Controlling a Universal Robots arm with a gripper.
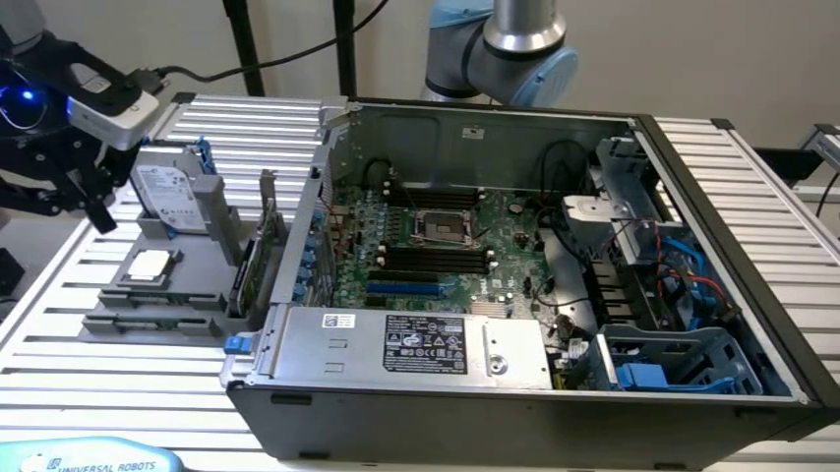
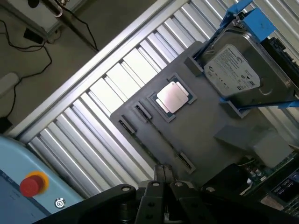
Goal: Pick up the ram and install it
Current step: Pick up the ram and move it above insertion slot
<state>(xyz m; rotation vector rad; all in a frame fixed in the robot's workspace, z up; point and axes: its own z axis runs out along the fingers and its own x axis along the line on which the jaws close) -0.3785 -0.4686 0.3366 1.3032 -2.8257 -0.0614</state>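
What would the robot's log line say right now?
gripper: shut, empty | nearest: gray parts holder | ram slots: empty

Hand [image 1: 82, 197] closed, empty, beside hard drive [image 1: 171, 202]; grey holder [image 1: 145, 324], open computer case [image 1: 525, 374] on desk [image 1: 92, 393].

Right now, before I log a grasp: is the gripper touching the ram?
Apart. The exterior view shows the shut gripper hanging well above the ram, which sits edge-up in its gray holder, with open space between fingertips and stick.

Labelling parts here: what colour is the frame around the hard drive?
Blue; the frame holding the hard drive shows best in the wrist view.
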